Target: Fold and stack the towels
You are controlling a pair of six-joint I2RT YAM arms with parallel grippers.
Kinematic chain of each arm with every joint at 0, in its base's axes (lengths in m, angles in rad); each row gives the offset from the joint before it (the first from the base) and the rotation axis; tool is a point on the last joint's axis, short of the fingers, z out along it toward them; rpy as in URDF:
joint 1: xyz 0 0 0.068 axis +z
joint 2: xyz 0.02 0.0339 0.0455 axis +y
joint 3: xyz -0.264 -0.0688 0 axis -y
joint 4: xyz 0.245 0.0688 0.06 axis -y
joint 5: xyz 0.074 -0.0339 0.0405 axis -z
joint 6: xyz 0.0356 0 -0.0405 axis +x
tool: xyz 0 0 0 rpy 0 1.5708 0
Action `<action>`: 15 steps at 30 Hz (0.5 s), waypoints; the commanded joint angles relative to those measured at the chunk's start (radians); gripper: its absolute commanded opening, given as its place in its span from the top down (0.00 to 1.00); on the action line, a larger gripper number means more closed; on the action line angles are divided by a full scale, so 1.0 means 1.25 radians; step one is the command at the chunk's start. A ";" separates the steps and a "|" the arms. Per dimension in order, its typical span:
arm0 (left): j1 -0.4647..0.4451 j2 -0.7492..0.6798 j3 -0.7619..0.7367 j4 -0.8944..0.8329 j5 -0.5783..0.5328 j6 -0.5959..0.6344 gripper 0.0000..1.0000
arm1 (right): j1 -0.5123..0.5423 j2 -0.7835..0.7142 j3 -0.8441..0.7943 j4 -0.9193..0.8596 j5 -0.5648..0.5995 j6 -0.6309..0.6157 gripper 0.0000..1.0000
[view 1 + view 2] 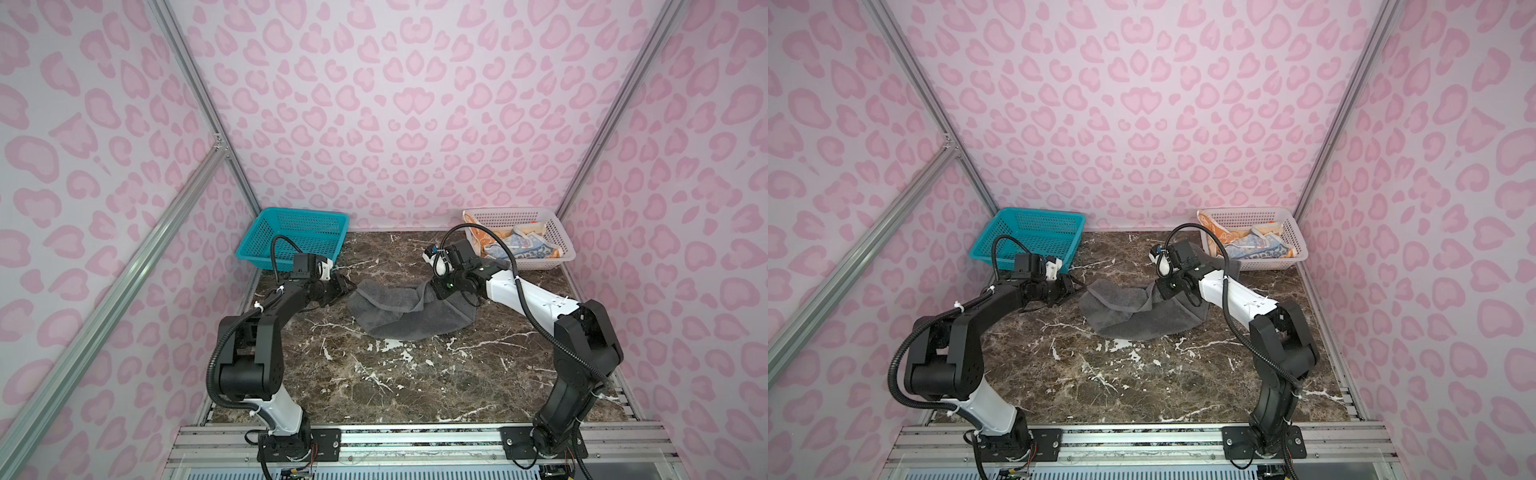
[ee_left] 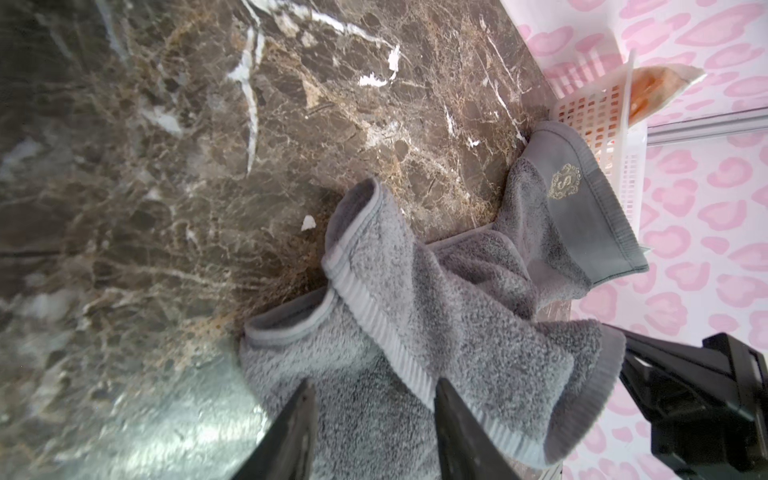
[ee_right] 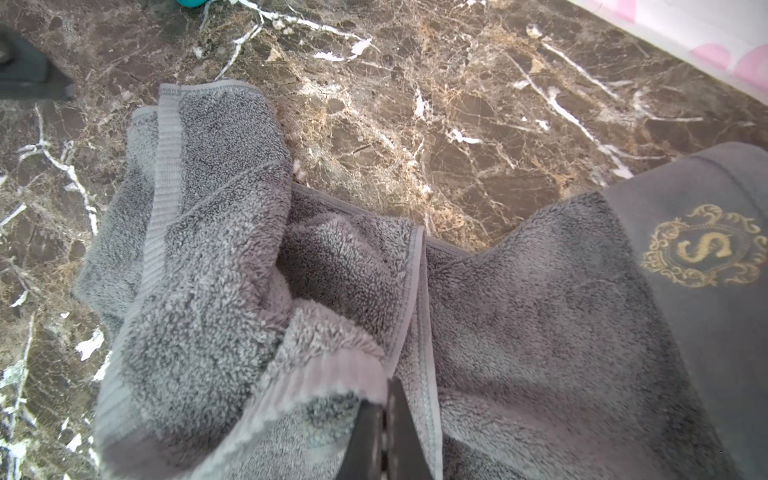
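The dark grey terry towel point(image 1: 399, 313) point(image 1: 1133, 311) lies crumpled mid-table, its gold crest emblem point(image 3: 702, 249) point(image 2: 564, 181) at the end nearest the white basket. My right gripper point(image 3: 386, 395) point(image 1: 438, 293) is shut on a ribbed hem fold of this towel, which rises to it. My left gripper point(image 2: 374, 388) point(image 1: 347, 286) stands open at the towel's left end, terry showing between its fingers point(image 2: 299, 415). The orange towel point(image 1: 478, 232) and the multicolour lettered towel point(image 1: 521, 248) lie bunched in the white basket point(image 1: 559, 239).
A teal basket point(image 1: 303, 212) point(image 1: 1038, 212) sits at the back left, just behind my left wrist. The white basket point(image 1: 1296, 239) is at the back right against the wall. Pink patterned walls enclose the dark marble table point(image 1: 374, 386) on three sides.
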 commanded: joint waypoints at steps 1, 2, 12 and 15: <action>-0.001 0.049 0.043 -0.006 0.033 -0.022 0.48 | 0.001 -0.007 -0.010 0.018 0.009 -0.003 1.00; -0.001 0.062 0.054 -0.006 0.037 -0.027 0.46 | 0.000 -0.008 -0.011 0.020 0.009 -0.003 1.00; -0.036 0.152 0.112 -0.019 0.040 -0.029 0.48 | 0.000 -0.006 -0.007 0.025 0.016 -0.010 1.00; -0.043 0.173 0.124 -0.022 0.041 -0.030 0.53 | 0.001 -0.002 0.002 0.018 0.017 -0.014 1.00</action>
